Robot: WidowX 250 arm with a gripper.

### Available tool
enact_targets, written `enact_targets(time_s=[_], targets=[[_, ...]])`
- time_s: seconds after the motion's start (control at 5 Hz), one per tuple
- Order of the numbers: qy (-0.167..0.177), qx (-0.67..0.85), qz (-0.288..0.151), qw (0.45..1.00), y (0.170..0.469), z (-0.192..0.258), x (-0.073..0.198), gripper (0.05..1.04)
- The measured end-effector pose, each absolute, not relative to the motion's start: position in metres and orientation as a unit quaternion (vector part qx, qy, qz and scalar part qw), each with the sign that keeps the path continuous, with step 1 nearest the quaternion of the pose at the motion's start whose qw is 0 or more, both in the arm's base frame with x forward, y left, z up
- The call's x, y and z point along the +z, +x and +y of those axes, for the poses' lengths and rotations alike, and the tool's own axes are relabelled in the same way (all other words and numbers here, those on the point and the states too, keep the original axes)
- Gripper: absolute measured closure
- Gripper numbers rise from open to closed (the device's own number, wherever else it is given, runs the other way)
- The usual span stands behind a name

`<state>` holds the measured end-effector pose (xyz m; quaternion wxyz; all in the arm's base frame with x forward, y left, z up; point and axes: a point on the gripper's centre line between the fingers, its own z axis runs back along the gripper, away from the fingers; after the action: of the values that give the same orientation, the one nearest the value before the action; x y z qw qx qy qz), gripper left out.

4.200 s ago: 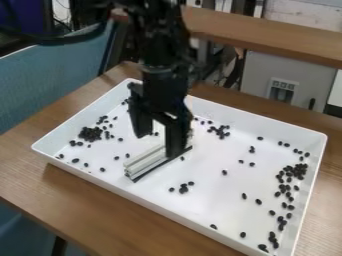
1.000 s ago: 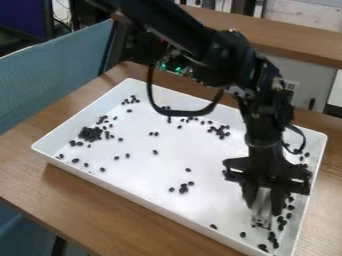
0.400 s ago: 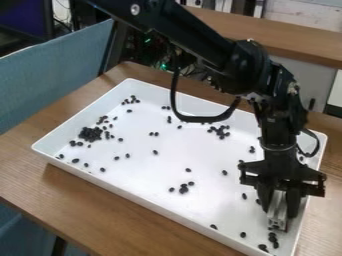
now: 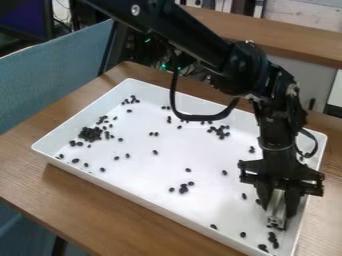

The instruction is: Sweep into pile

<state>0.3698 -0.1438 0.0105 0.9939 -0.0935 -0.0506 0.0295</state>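
Observation:
My black gripper (image 4: 278, 207) hangs low over the right end of the white tray (image 4: 180, 214), shut on a pale, silvery bar (image 4: 276, 210) held between its fingers. The bar's lower end is down near the tray floor by the right wall. Small dark beans lie scattered over the tray, with a dense pile (image 4: 90, 133) at the left and a small cluster (image 4: 184, 189) near the middle front. Other beans (image 4: 272, 240) lie in the front right corner, just below the bar. The gripper hides part of the beans along the right side.
The tray's raised walls surround the work, with its right wall close beside the gripper. It stands on a brown wooden table (image 4: 87, 197). A blue-grey partition (image 4: 50, 75) is at the left, and a wooden ledge (image 4: 280, 35) runs behind.
From the tray's middle-left, the gripper has moved with the bar to the right end. Over the last moment it has barely shifted.

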Motion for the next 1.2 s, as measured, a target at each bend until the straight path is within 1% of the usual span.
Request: enact_targets(time_s=[0.2, 0.4, 0.6, 1.0, 1.2], targets=[[-0.074, 0.043, -0.034, 0.996, 0.367, -0.103, 0.009, 0.69], [-0.045, 0.076, -0.03, 0.996, 0.373, -0.043, 0.007, 0.69], [-0.031, 0.088, -0.019, 0.995, 0.373, -0.005, 0.006, 0.69], [0.026, 0.139, -0.02, 0.99, 0.351, 0.101, 0.007, 0.69], [0.031, 0.142, -0.017, 0.989, 0.347, 0.137, 0.015, 0.69]])
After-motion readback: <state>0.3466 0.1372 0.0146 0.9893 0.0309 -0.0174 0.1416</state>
